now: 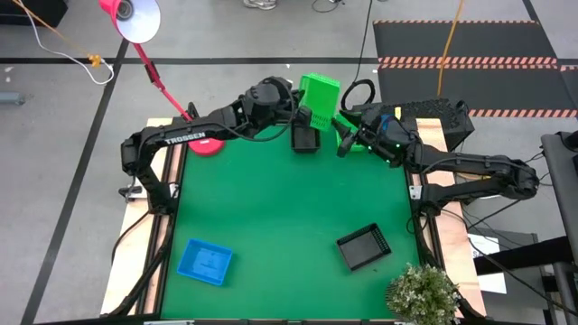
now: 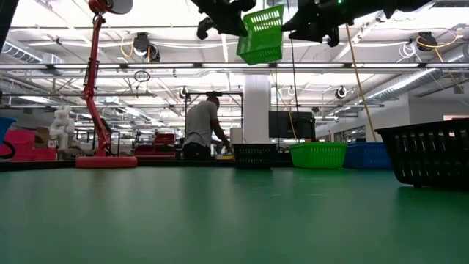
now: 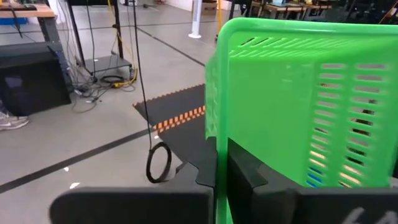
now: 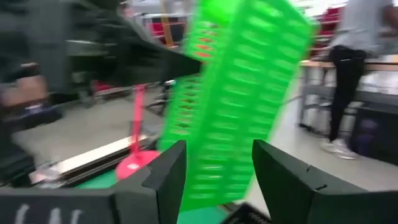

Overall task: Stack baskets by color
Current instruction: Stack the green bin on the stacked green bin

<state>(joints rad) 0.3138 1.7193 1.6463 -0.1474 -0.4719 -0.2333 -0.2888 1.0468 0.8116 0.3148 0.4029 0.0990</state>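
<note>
My left gripper (image 1: 302,101) is shut on a bright green basket (image 1: 319,93), held high over the table's far edge and tilted, as the low view also shows (image 2: 262,35). My right gripper (image 1: 344,142) hangs open close to the right of it. In the right wrist view its two fingers frame the held basket (image 4: 239,93) without touching it. A black basket (image 1: 305,138) and another green basket (image 2: 317,155) rest on their bottoms at the far edge. A blue basket (image 1: 205,262) and a black one (image 1: 363,246) lie flat near the front. My left gripper pinches one side wall of the green basket at its rim edge (image 3: 219,146) between its two fingers, one inside the basket and one outside. The fingers come about level from the table's left. The basket is lifted clear, tipped on its side with its opening turned sideways.
A red lamp stands with its round pink base (image 1: 206,144) at the far left. A potted plant (image 1: 423,291) sits at the near right corner. A blue basket (image 2: 366,155) shows at the far right in the low view. A person (image 2: 201,128) works in the room behind.
</note>
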